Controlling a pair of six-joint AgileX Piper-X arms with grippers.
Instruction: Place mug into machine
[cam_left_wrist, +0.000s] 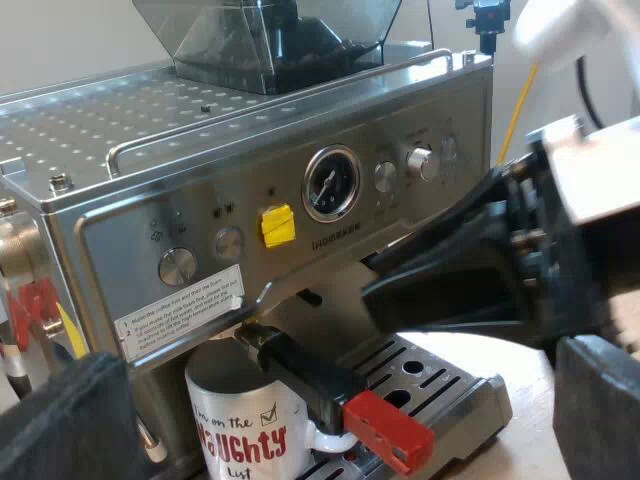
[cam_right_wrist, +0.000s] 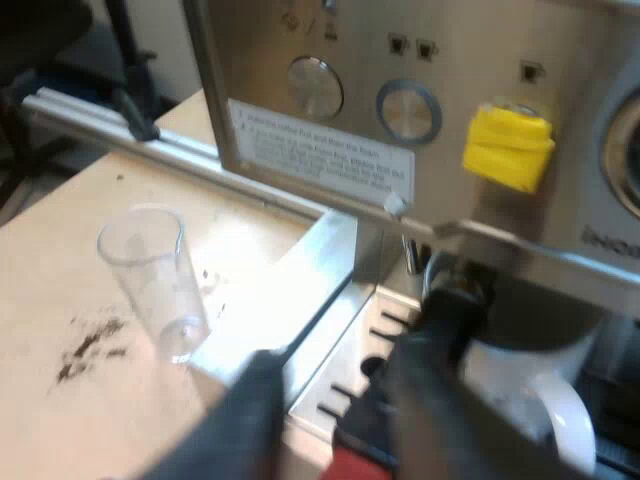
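A white mug (cam_left_wrist: 240, 425) with red "Naughty list" lettering stands on the drip tray (cam_left_wrist: 470, 400) of the steel espresso machine (cam_left_wrist: 130, 230), right under the locked-in holder. The holder's dark handle (cam_left_wrist: 300, 370) ends in red (cam_left_wrist: 390, 430) and juts out over the mug. My left gripper (cam_left_wrist: 340, 385) is open, its fingers wide apart in front of the machine and clear of the mug. My right gripper (cam_left_wrist: 375, 285) hovers just before the machine's front, above the tray. In the right wrist view my right gripper (cam_right_wrist: 340, 400) is open, over the tray edge beside the mug (cam_right_wrist: 520, 385), holding nothing.
A bean hopper (cam_left_wrist: 265, 40) sits on the machine's top. The front panel carries a pressure gauge (cam_left_wrist: 332, 183), knobs and a yellow button (cam_right_wrist: 507, 145). A clear measuring glass (cam_right_wrist: 150, 280) stands on the wooden table (cam_right_wrist: 60, 300) beside the machine, near spilled coffee grounds (cam_right_wrist: 90, 350).
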